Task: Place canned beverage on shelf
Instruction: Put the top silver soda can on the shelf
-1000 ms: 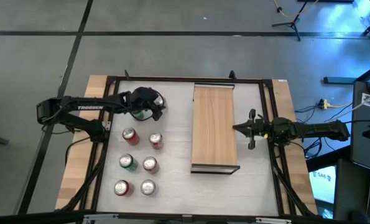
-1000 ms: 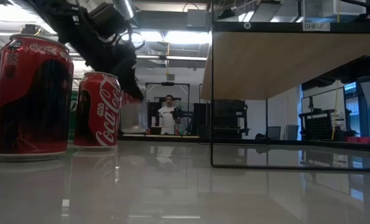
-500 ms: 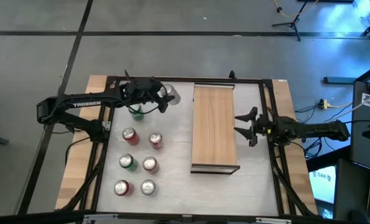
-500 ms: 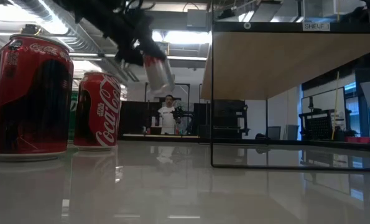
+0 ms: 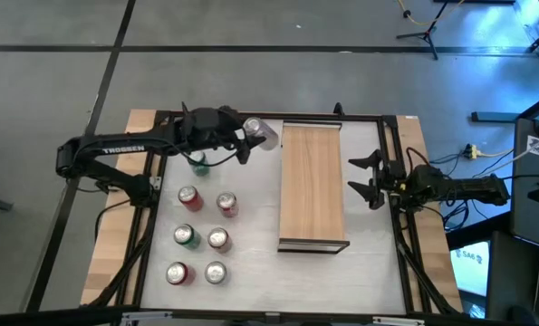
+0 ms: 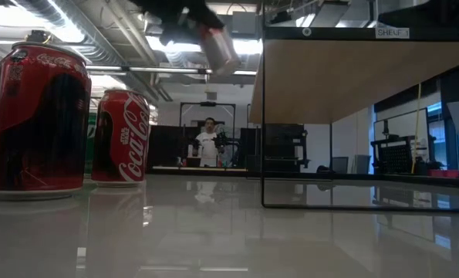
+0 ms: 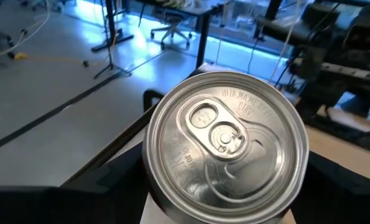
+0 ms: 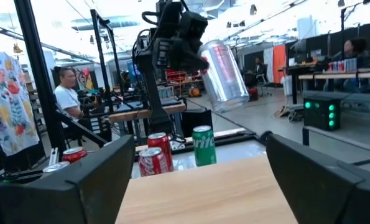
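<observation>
The silver can (image 5: 258, 132) hangs in the air, tilted, with its bottom pointing toward the shelf (image 5: 312, 186). It sits just off the shelf's far left corner and does not touch the board. In the left wrist view the can's lid (image 7: 226, 144) with its pull tab fills the middle of the picture. In the right wrist view the can (image 8: 222, 70) leans above the far end of the light-wood board (image 8: 209, 190).

The left tool (image 5: 245, 138) is clamped on this can, its dark fingers on either side of the body. The left arm reaches across from the worktop's left edge.

The shelf is a long narrow board raised above the white worktop (image 5: 255, 226) on a thin dark frame; the low view shows its underside (image 6: 345, 77) well above the surface.

The right tool (image 5: 368, 178) hovers just off the shelf's right edge, its two fingers spread wide with nothing between them.

On the worktop left of the shelf stand seven more cans: a green one (image 5: 197, 163) under the left arm, and six (image 5: 201, 235) in two columns, red and green. Two red cola cans (image 6: 36, 116) loom close in the low view.
</observation>
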You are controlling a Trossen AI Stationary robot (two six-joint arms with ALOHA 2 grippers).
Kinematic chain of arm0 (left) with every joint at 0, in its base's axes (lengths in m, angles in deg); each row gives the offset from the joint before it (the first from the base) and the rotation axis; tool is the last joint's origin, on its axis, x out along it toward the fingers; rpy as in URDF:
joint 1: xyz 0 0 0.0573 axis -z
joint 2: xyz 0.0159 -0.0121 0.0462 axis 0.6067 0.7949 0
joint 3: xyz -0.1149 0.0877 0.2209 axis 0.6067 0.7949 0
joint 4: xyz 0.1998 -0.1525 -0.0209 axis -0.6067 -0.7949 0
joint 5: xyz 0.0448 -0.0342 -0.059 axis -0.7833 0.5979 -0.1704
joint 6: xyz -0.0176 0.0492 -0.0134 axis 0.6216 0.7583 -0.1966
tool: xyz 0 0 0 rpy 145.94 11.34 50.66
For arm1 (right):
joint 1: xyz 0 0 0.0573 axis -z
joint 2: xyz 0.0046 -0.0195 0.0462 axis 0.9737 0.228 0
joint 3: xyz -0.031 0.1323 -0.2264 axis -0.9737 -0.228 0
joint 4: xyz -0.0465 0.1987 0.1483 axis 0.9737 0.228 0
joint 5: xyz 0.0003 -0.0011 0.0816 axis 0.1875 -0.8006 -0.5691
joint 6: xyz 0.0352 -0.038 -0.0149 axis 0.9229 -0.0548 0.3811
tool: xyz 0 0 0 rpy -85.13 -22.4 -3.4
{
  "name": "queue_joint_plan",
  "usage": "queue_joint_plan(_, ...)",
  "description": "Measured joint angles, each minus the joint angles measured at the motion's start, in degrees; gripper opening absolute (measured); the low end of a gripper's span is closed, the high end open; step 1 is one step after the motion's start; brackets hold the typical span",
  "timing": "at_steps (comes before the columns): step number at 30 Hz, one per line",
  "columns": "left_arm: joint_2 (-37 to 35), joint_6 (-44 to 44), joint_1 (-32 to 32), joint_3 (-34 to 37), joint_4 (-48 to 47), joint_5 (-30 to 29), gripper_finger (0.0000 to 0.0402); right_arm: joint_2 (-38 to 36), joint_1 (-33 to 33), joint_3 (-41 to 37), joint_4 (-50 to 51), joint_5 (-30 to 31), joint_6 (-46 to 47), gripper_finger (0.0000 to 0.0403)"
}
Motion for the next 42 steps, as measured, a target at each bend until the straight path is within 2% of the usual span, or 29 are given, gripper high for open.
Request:
queue_joint_plan(9, 12.00, 1.75, 1.16, -14.48, -2.13, 0.08, 0.0282, 0.00, 0.00, 0.24, 1.13, 0.02, -0.14, 0.0359)
queue_joint_plan(17, 24.46, 4.90, 0.03, -30.91, -13.72, 0.49, 0.0282, 0.00, -0.02, 0.24, 2.41, 0.05, -0.14, 0.0358)
queue_joint_plan(21, 29.34, 7.01, -1.01, -36.32, -17.23, 0.53, 0.0282, 0.00, 0.00, 0.24, 3.24, 0.07, -0.14, 0.0358)
queue_joint_plan(25, 32.45, 7.31, -1.79, -38.31, -18.40, 0.92, 0.0282, 0.00, 0.00, 0.24, 3.30, 0.11, -0.14, 0.0358)
queue_joint_plan(32, 33.97, 5.75, -2.84, -38.31, -19.32, 5.43, 0.0282, 0.00, 0.00, 0.24, 4.81, 1.00, -0.14, 0.0358)
queue_joint_plan(42, 34.14, 5.75, -3.04, -38.34, -22.43, 4.88, 0.0282, 0.00, 0.00, 0.24, 4.96, 1.64, -0.17, 0.0358)
